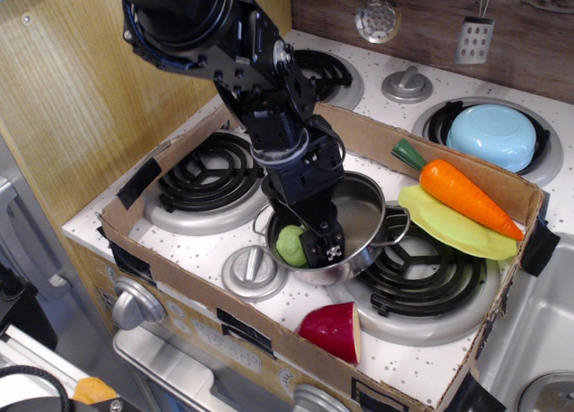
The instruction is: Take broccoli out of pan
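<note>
broccoli: at 9 o'clock inside pan, against the wall | handling: you may expect light, stiff, smooth plastic; take it across the bumpy head | hand: touching its right side, spread or pinching you cannot tell

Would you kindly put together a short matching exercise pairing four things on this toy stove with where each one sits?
Things:
1. broccoli
2. carrot
3. light-blue bowl
4. red wedge

Places:
A. on the back right burner
B. inside the steel pan
C. near the cardboard box's front wall
D. on the yellow-green plate

Pairs: 1-B, 2-D, 3-A, 4-C
</note>
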